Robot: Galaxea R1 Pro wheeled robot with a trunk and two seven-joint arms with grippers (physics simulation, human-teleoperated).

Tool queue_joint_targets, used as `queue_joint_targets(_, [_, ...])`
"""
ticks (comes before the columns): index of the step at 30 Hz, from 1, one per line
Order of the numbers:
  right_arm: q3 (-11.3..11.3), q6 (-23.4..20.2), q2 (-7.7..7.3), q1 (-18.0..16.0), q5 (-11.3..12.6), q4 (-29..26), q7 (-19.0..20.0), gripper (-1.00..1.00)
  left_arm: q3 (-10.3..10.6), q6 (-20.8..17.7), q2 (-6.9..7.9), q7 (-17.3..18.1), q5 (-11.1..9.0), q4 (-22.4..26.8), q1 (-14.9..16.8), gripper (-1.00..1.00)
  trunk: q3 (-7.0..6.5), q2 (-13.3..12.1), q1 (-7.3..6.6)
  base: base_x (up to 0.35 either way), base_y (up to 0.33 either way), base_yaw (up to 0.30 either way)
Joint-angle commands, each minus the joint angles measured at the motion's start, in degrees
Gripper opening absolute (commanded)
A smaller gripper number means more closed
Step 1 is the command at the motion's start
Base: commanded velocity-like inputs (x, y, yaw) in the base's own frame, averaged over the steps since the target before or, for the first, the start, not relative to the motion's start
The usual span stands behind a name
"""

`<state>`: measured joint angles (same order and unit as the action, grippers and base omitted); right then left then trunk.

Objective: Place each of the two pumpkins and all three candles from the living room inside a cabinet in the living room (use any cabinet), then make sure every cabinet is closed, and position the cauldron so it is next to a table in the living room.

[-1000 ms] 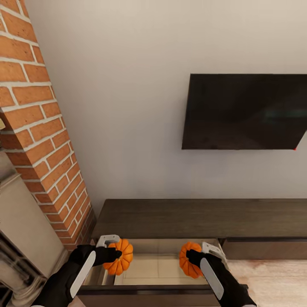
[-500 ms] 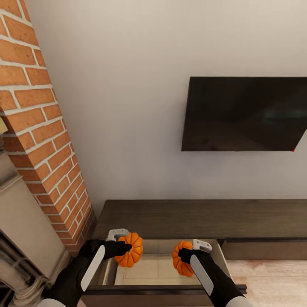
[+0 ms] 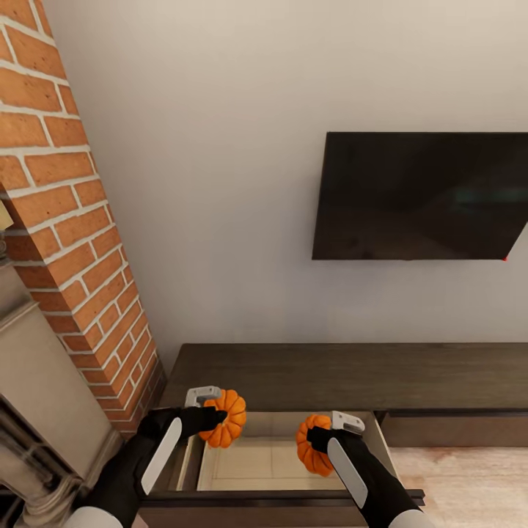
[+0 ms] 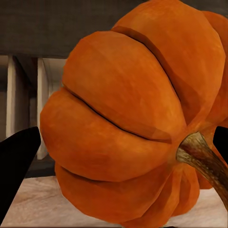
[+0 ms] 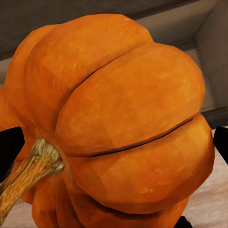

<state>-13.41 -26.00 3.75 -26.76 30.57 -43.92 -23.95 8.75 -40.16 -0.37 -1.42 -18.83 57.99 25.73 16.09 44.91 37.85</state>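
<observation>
Setting: a pale wall (image 3: 220, 183) with a dark flat screen (image 3: 422, 194) mounted on it, a red brick column (image 3: 66, 220) at the left, and pale wood floor (image 3: 469, 477) at the lower right.
Cabinet: a long, low, dark brown cabinet (image 3: 345, 374) runs along the foot of the wall. Its left drawer (image 3: 271, 462) is pulled out toward the robot, showing a pale beige inside. The drawer front to its right sits flush and closed.
Left gripper: the left gripper (image 3: 216, 416) reaches in from the lower left, black with a white finger housing. Its jaws are closed on a pumpkin.
Left pumpkin: the left pumpkin (image 3: 227, 418) is small, orange and ribbed. It hangs above the drawer's back left corner, close to the cabinet's top edge, clear of the drawer floor. In the left wrist view the left pumpkin (image 4: 137, 118) is seen close up, its brown stem (image 4: 204, 159) pointing to one side, with a dark fingertip (image 4: 16, 166) at its flank.
Right gripper: the right gripper (image 3: 319, 440) comes in from the lower right. Its jaws are closed on the other pumpkin.
Right pumpkin: the right pumpkin (image 3: 312, 444) hangs above the right half of the open drawer, near its right wall; whether it touches the drawer floor cannot be told. In the right wrist view the right pumpkin (image 5: 123, 123) lies tilted, its stem (image 5: 28, 171) pointing sideways.
Spacing: the two pumpkins are apart, with bare drawer floor between them.
</observation>
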Motion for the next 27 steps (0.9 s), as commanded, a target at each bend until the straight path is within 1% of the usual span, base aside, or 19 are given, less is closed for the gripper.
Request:
queue_joint_targets(1, [-0.21,-0.1,-0.04,-0.04,0.54,-0.12,-0.69,-1.0,0.02,0.06,0.01,-0.17,-0.21,-0.72,0.04,-1.0,0.08,0.07,0.01,0.0,0.0,0.0])
queue_joint_targets(4, [-0.21,-0.16,-0.03,-0.04,0.48,-0.21,-0.86,-1.0,0.04,0.47,-0.1,-0.23,-0.02,-2.0,0.05,-1.0,0.08,0.07,0.01,0.058,0.0,0.0])
queue_joint_targets(11, [-0.21,-0.19,-0.01,-0.04,0.46,-0.23,-1.0,-1.0,0.12,0.6,-0.24,-0.22,0.13,-2.51,0.06,-1.0,0.08,0.07,0.01,0.109,0.0,0.0])
queue_joint_targets(16, [-0.21,-0.19,-0.02,-0.04,0.46,-0.19,-1.08,-1.0,0.13,0.61,-0.3,-0.24,0.19,-2.53,0.05,-1.0,0.08,0.07,0.01,0.26,-0.014,0.0])
queue_joint_targets(22, [-0.21,-0.19,-0.01,-0.04,0.46,-0.12,-1.01,-1.0,0.17,0.61,-0.25,-0.23,0.13,-2.53,0.03,-1.0,0.08,0.07,0.01,0.152,-0.225,0.0])
queue_joint_targets(27, [-0.21,-0.19,-0.05,-0.04,0.46,-0.12,-1.01,-1.0,0.15,0.61,-0.23,-0.2,0.12,-2.53,0.03,-1.0,0.08,0.07,0.01,0.053,-0.193,0.0])
